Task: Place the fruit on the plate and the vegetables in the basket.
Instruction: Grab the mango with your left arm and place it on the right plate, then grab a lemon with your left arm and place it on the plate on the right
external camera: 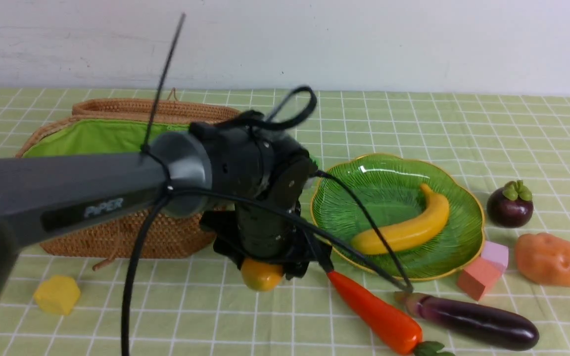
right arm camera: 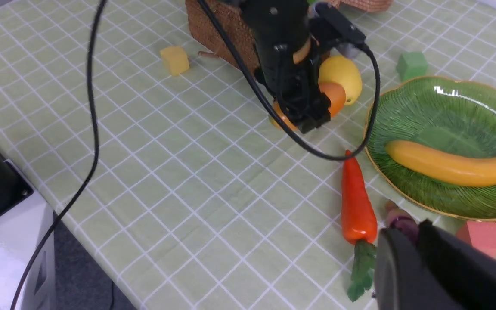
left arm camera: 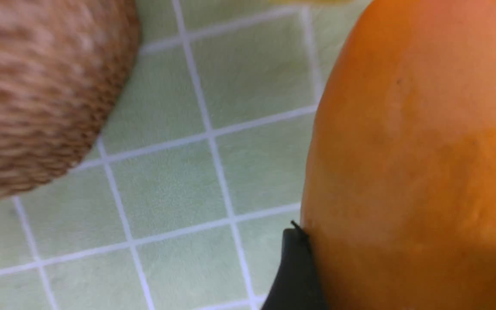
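Left tool (right arm camera: 306,120) is clamping the orange-yellow oval toy mango (external camera: 261,276), with its jaws standing wide. One black finger (left arm camera: 293,275) is pressing against the mango's side. The mango is held low over the table (external camera: 191,316), just in front of the brown wicker basket (external camera: 166,237), beside the round yellow toy lemon (right arm camera: 342,73) and left of the green glass plate (external camera: 364,193). Right tool (right arm camera: 420,258) is only partly showing, but it is nearly shut.
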Robot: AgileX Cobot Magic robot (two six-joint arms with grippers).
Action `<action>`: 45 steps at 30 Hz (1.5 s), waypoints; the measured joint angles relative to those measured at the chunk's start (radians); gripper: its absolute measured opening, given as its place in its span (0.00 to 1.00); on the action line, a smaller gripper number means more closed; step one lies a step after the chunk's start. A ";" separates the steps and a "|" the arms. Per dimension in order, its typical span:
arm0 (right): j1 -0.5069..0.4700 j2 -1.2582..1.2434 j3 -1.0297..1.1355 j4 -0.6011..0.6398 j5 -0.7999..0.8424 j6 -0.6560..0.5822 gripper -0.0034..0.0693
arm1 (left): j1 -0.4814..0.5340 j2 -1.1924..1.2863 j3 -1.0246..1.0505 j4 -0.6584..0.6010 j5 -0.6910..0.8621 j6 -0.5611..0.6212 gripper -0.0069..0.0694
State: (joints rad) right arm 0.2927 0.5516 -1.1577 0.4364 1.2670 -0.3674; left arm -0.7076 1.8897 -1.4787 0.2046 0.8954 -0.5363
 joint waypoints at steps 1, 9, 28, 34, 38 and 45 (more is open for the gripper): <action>0.000 0.000 0.000 -0.005 0.000 0.003 0.16 | -0.001 -0.005 -0.007 -0.006 0.002 0.012 0.77; 0.000 0.000 0.000 -0.237 -0.113 0.222 0.16 | -0.037 -0.028 -0.142 -0.211 -0.250 0.383 0.77; 0.000 0.000 0.000 -0.268 -0.043 0.269 0.17 | -0.008 0.348 -0.424 -0.285 -0.411 0.608 0.90; 0.000 0.000 0.000 -0.268 -0.042 0.266 0.17 | -0.008 0.291 -0.427 -0.286 -0.291 0.608 0.86; 0.000 0.000 0.000 -0.268 -0.046 0.266 0.17 | -0.008 0.215 -0.427 -0.286 -0.171 0.601 0.74; 0.000 0.000 0.000 -0.268 -0.046 0.263 0.17 | -0.008 0.061 -0.432 -0.286 0.118 0.441 0.21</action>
State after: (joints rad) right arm 0.2927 0.5516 -1.1577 0.1687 1.2206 -0.1046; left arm -0.7151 1.9504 -1.9112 -0.0818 1.0131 -0.0957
